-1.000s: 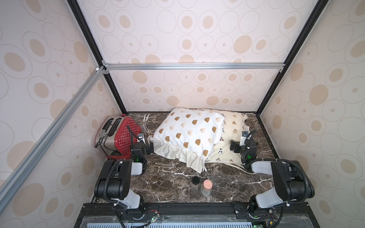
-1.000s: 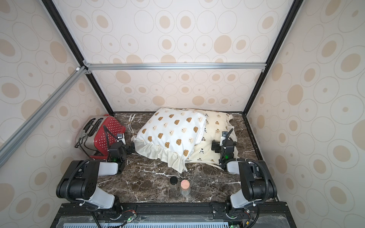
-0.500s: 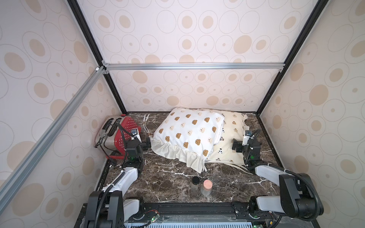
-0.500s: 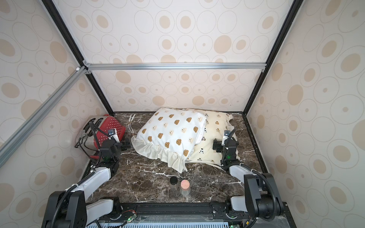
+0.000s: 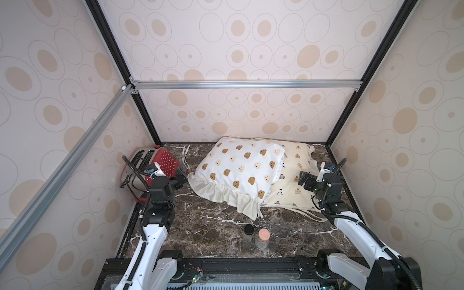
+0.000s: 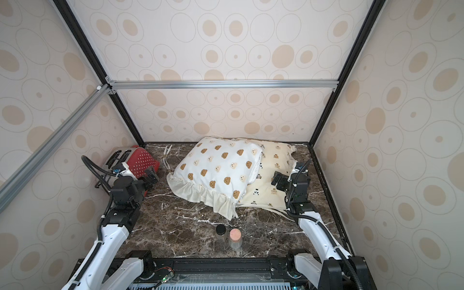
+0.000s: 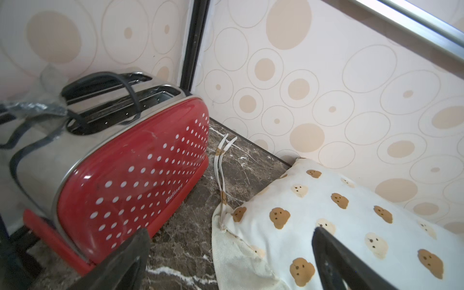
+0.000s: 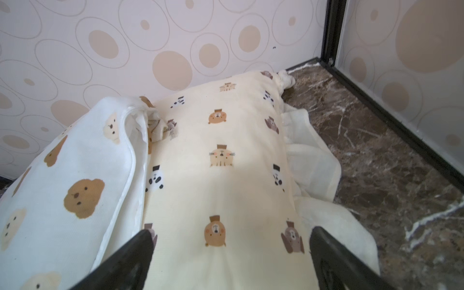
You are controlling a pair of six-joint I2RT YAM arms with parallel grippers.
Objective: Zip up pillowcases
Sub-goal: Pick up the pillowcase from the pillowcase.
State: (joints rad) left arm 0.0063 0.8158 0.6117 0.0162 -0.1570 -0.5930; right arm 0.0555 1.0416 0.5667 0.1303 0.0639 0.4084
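Left tool (image 5: pixel 181 181) spread wide, empty, beside toaster (image 5: pixel 167 160), right tool (image 5: pixel 302 182) spread wide, empty, over cream-yellow pillowcase (image 5: pixel 288 187)

Bear heads, brown and cream, on white pillowcase (image 5: pixel 241 165); small bears, pandas on cream-yellow pillowcase (image 5: pixel 285 198). Red toaster (image 5: pixel 167 160), white dots. Dark, white-veined marble table (image 5: pixel 213 233).

Right hand (image 8: pixel 231 233): black jaws spread wide over the cream-yellow fabric, gripping nothing.
Cream-yellow pillowcase (image 8: pixel 221 175): lies flat on the desk, printed with small bears and pandas, reaching back to the wall.
White pillowcase (image 8: pixel 75 180): brown and cream bear heads; lies over the cream-yellow one's side, and its edge gapes, possibly an unzipped opening.
Ruffle (image 8: pixel 311 160): the cream-yellow pillowcase's pale frill, spilling onto the desk.
Desk (image 8: pixel 376 150): dark marble, white veins.
Wall (image 8: pixel 150 37): cream with beige ovals.
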